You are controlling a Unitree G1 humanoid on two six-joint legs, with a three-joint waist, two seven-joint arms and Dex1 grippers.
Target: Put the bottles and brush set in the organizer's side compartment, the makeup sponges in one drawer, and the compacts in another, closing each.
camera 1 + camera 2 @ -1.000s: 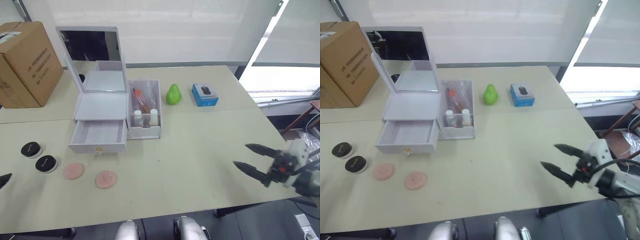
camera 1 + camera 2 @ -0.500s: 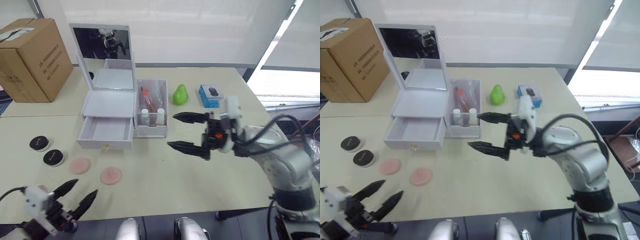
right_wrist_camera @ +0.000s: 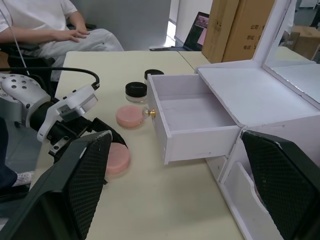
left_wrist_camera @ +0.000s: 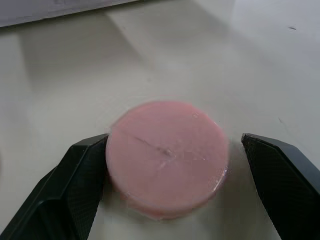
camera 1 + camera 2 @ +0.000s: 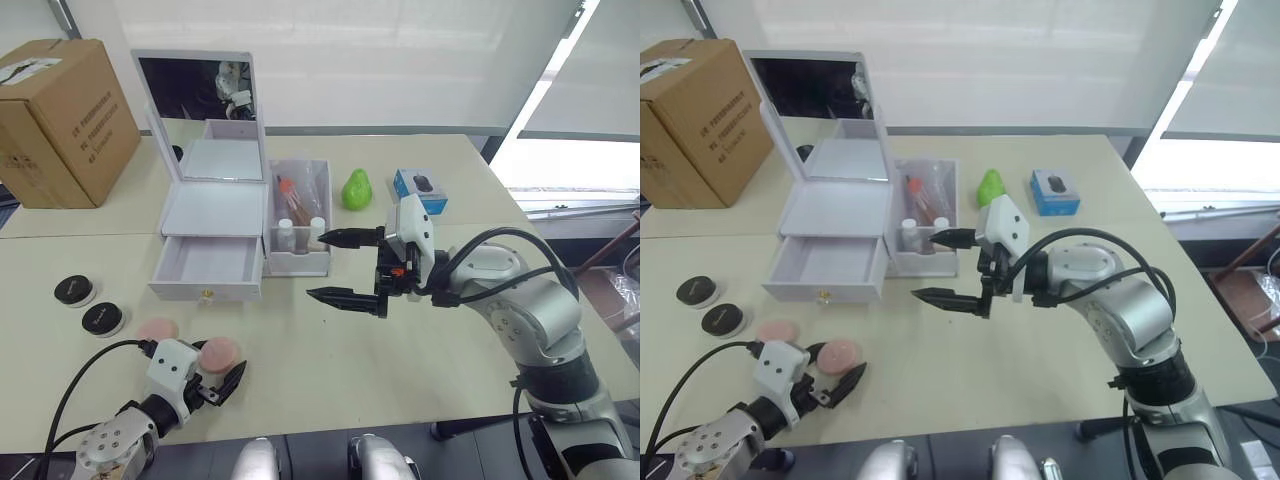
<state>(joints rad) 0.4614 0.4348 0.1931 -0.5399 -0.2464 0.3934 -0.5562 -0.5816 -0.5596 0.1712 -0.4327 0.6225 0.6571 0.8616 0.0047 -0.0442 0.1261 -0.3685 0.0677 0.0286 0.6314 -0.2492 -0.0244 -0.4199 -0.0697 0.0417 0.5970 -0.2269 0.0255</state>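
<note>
**Sponge bracketed by the left hand, open drawer lying beyond it**

The bench carries the white organizer, which is set well ahead of the left hand and slightly toward the robot's right of it. Its lower drawer is pulled out and looks empty, with its open mouth facing the robot. The side compartment on the organizer's far side from the left hand already holds the bottles and what appears to be the brush set.

The right hand is held above the bench just past that side compartment, its fingers spread wide and nothing between them. It is judged to be well apart from every loose item.

The two black compacts lie ahead of the left hand and out to its left. A second pink sponge rests between them and that hand.

The nearer pink sponge lies flat on the bench directly between the left hand's fingers, which are apart. One finger is seen touching or all but touching the sponge's edge, while the other stands off from it. Being a round disc, the sponge offers no long axis to align with. The left hand is clearly the nearer one, and once the grip is closed the carry is judged to run straight ahead to the open drawer.
</note>
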